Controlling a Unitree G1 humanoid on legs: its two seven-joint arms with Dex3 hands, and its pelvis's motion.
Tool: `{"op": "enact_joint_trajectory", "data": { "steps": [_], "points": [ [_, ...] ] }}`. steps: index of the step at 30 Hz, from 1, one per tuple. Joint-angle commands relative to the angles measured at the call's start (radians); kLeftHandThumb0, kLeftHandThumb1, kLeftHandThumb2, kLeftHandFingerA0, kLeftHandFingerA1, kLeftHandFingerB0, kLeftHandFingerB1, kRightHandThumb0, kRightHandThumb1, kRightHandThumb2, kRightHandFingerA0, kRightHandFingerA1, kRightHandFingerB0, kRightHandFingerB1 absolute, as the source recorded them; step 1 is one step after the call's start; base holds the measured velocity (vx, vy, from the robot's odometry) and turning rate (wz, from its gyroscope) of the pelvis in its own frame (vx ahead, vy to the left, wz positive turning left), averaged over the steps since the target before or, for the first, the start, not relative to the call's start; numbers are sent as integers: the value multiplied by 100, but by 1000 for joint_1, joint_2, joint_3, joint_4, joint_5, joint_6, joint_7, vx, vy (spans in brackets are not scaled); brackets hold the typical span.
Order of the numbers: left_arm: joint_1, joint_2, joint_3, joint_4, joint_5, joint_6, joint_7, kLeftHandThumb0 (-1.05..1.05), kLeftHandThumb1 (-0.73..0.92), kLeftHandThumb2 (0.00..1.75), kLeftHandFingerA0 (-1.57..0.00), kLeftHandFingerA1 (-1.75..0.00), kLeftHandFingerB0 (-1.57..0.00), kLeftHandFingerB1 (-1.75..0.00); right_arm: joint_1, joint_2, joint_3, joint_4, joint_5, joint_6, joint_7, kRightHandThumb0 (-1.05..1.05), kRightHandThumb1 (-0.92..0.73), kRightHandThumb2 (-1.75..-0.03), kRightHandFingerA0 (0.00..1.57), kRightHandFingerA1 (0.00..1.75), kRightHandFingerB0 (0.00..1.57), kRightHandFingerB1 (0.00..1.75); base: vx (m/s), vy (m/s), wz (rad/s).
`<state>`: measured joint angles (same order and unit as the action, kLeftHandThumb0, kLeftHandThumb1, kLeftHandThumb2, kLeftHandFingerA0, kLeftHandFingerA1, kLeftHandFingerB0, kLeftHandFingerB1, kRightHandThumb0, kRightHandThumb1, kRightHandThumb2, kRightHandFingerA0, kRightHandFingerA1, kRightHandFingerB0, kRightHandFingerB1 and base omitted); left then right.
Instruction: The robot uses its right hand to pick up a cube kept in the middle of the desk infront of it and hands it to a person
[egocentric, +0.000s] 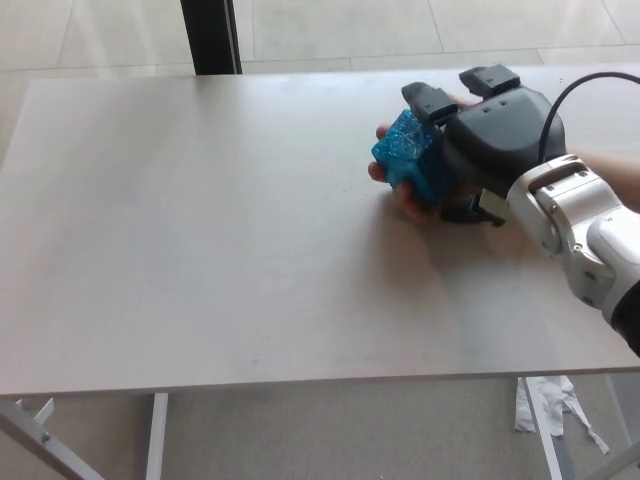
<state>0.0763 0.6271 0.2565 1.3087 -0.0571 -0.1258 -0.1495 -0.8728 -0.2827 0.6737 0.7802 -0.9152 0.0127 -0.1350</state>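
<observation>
Blue cube (410, 160) is held above the desk (220, 220) by a person, with the right hand (490, 140) open at it; black fingers (430, 100) are spread apart over its top. A person's hand (400, 190) is seen cupped beneath the cube, fingertips showing just below the fingers.

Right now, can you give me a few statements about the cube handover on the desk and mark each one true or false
1. The right hand is at the blue cube. True.
2. The cube lies alone in the middle of the desk. False: it sits between the robot's fingers and a person's hand.
3. The cube is red. False: it is blue.
4. The person's fingertips show beside and below the cube. True.
5. The robot's left hand is resting on the desk. False: it is not in view.
</observation>
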Motion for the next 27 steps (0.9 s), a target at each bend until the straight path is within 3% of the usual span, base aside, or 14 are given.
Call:
{"op": "enact_joint_trajectory", "data": {
  "steps": [1,2,3,9,11,12,13,14,17,18,19,20,21,27],
  "points": [
    [6,3,15,5,-4,3,9,-67,74,62,-65,-67,-64,-48,8,-123,-183,-327,180,189,472,-97,-49,-73,0,0,0,1,0,0,0],
    [8,3,13,5,-2,-2,8,-67,74,62,-65,-67,-65,-48,21,-132,-207,-369,198,203,488,-99,-56,-96,0,23,0,11,0,0,0],
    [8,4,6,5,6,-1,11,-69,75,62,-66,-68,-65,-48,67,-167,-275,-489,256,210,511,-102,-58,-94,0,18,0,0,0,0,0],
    [15,7,18,5,-6,2,8,-70,73,62,-67,-69,-65,-47,276,-247,-566,-858,441,203,500,-89,-51,-87,0,19,7,9,0,0,0],
    [18,9,16,7,-4,-4,6,-69,74,62,-65,-66,-64,-46,353,-240,-694,-993,522,227,508,-75,-42,-81,0,29,3,33,0,0,0],
    [18,11,16,8,-3,-7,6,-69,74,62,-66,-65,-64,-47,406,-249,-781,-1052,600,195,512,-63,-40,-76,3,47,7,40,0,0,0],
    [17,13,19,9,-5,-5,5,-68,74,62,-66,-64,-65,-47,454,-243,-856,-1110,642,197,517,-57,-55,-58,15,45,19,30,0,0,0],
    [17,14,23,8,-10,-3,4,-67,73,62,-66,-66,-65,-48,497,-234,-924,-1164,664,209,523,-50,-53,-56,37,45,33,33,0,0,0],
    [18,19,28,9,-15,0,1,-69,73,62,-66,-68,-64,-47,643,-194,-1159,-1327,762,244,549,-48,-53,-56,48,46,41,35,0,0,0],
    [18,22,26,9,-12,0,0,-68,73,62,-64,-65,-62,-46,707,-182,-1240,-1356,804,201,538,-44,-53,-56,55,48,44,36,0,0,0],
    [18,22,21,9,-7,-2,3,-68,74,62,-65,-65,-62,-46,765,-167,-1313,-1382,839,164,528,-48,-43,-75,55,58,39,48,0,0,0],
    [18,23,20,9,-6,-1,3,-68,74,62,-64,-66,-62,-46,812,-156,-1372,-1397,864,137,523,-50,-44,-78,61,58,42,49,0,0,0],
    [18,25,21,10,-7,1,3,-68,74,62,-66,-71,-62,-46,910,-135,-1500,-1405,915,90,520,-51,-56,-58,77,49,53,37,0,0,0],
    [21,34,17,8,-1,-14,2,-71,75,62,-65,-67,-63,-48,1210,5,-1744,-1350,1062,-89,387,-47,-55,-57,82,63,63,41,0,0,0]
  ]
}}
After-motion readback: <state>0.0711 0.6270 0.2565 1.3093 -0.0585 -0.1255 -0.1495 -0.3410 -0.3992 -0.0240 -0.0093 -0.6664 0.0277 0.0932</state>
